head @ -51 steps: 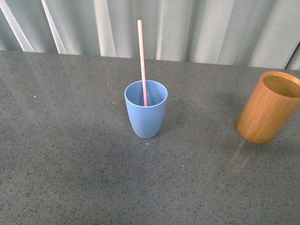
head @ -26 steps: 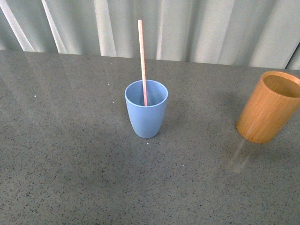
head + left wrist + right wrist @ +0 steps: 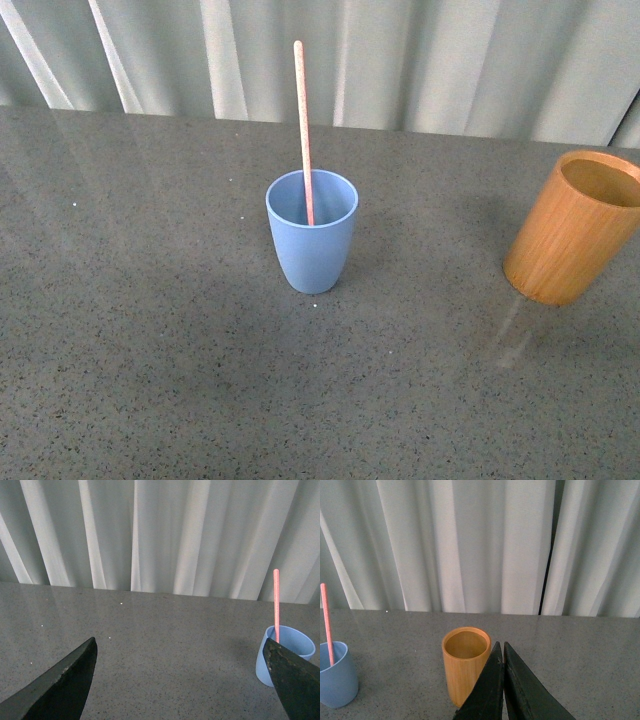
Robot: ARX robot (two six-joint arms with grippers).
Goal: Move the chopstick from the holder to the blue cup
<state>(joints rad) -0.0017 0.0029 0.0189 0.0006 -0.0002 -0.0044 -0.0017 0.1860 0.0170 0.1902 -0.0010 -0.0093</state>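
Note:
The pale pink chopstick stands nearly upright inside the blue cup near the middle of the grey table. The tan wooden holder stands at the right edge of the front view, and nothing shows inside it. Neither arm appears in the front view. In the left wrist view my left gripper is open and holds nothing, with the blue cup and the chopstick beside one finger. In the right wrist view my right gripper is shut on nothing, close to the holder.
The speckled grey tabletop runs back to a pale pleated curtain along its far edge. The right wrist view also catches the blue cup with the chopstick at the picture's edge.

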